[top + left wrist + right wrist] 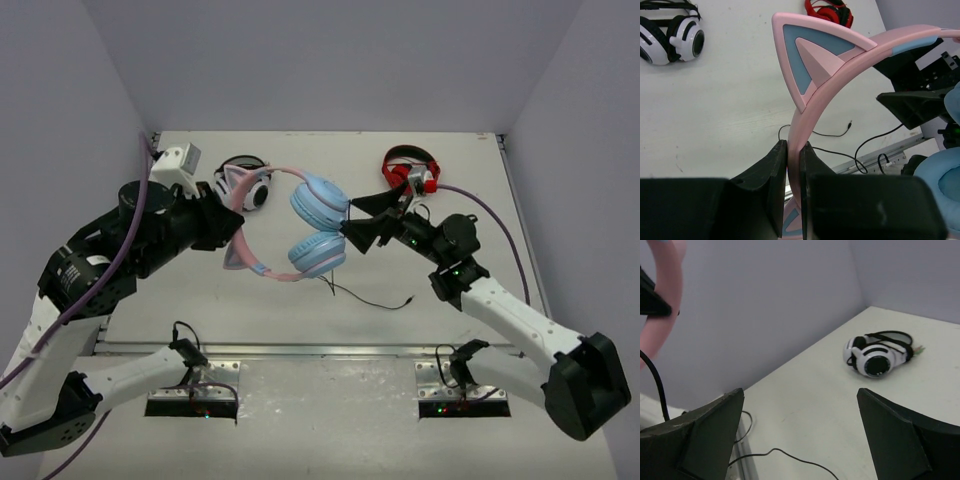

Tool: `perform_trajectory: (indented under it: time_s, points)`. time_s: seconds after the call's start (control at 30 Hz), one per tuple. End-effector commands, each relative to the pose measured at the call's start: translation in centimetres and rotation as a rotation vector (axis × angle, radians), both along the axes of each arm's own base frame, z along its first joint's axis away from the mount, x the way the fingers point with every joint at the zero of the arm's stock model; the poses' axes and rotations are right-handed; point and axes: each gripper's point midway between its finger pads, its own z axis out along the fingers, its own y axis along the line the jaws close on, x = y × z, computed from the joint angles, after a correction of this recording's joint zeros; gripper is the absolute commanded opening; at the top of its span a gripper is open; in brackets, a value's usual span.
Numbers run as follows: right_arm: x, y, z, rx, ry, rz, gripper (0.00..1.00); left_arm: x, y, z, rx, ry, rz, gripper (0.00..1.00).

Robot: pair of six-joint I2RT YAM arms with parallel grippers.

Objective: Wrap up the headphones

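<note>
Hanging above the table [200, 300], the headphones [318, 200] are clamped at the headband [840, 75] by the left pincer [794, 165]; the right pincer [350, 220], wide and empty, should catch the cable [372, 298] near the earcup [318, 252].

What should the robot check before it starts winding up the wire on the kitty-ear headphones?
1. Left end effector clamped on the pink headband of the headphones: ok.
2. Right end effector open and ready to grab: ok.
3. Right end effector clear of the blue earcups: cannot tell, they look very close from the top view.
4. Cable wrapped: not ok, it lies loose on the table.
5. White-and-black headphones and red-and-black headphones out of the way: ok, both sit apart toward the far wall.
</note>
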Motion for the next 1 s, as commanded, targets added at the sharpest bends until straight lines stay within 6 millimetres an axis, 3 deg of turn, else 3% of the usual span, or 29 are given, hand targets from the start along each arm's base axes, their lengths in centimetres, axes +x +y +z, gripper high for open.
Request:
perform_trajectory:
  time_s: [0.0, 0.03, 0.1, 0.13, 0.27, 0.4, 0.5, 0.77, 0.87, 0.97]
  points:
    - [1.7, -3.6, -0.9, -0.06, -0.003, -0.238, 0.96, 0.0, -1.2, 2.8, -0.085, -0.113, -0.058, 0.0]
    - [1.3, -4.1, -1.8, -0.089, -0.013, -0.25, 0.96, -0.1, -1.5, 2.5, -0.083, -0.109, -0.078, 0.0]
    - [-0.1, -4.6, -0.8, -0.091, -0.057, -0.237, 0.98, -0.2, -1.9, 1.8, -0.074, -0.105, -0.109, 0.0]
    - [-1.0, -4.4, -1.3, -0.12, -0.058, -0.192, 0.98, -0.2, -2.1, 1.7, -0.078, -0.106, -0.116, 0.0]
    - [-7.8, -1.8, -2.0, -0.178, -0.153, 0.194, 0.97, -0.1, -1.9, 1.5, -0.081, -0.111, -0.102, 0.0]
    - [-8.9, -1.3, -3.5, -0.175, -0.12, 0.275, 0.98, -0.3, -1.8, 2.0, -0.101, -0.12, -0.1, 0.0]
    - [-10.5, -0.7, -2.5, -0.123, -0.115, 0.392, 0.95, -0.3, -1.8, 2.3, -0.12, -0.126, -0.094, 0.01]
    - [-10.0, 0.5, -2.0, -0.087, -0.061, 0.414, 0.91, -0.2, -1.9, 3.2, -0.177, -0.135, -0.07, 0.01]
    - [-8.5, 1.5, -2.4, -0.095, -0.035, 0.377, 0.79, -0.1, -1.9, 3.8, -0.22, -0.149, -0.051, 0.0]
    - [-8.8, 3.1, -2.6, -0.091, -0.033, 0.401, 0.7, 0.2, -1.8, 4.3, -0.254, -0.16, -0.029, 0.0]
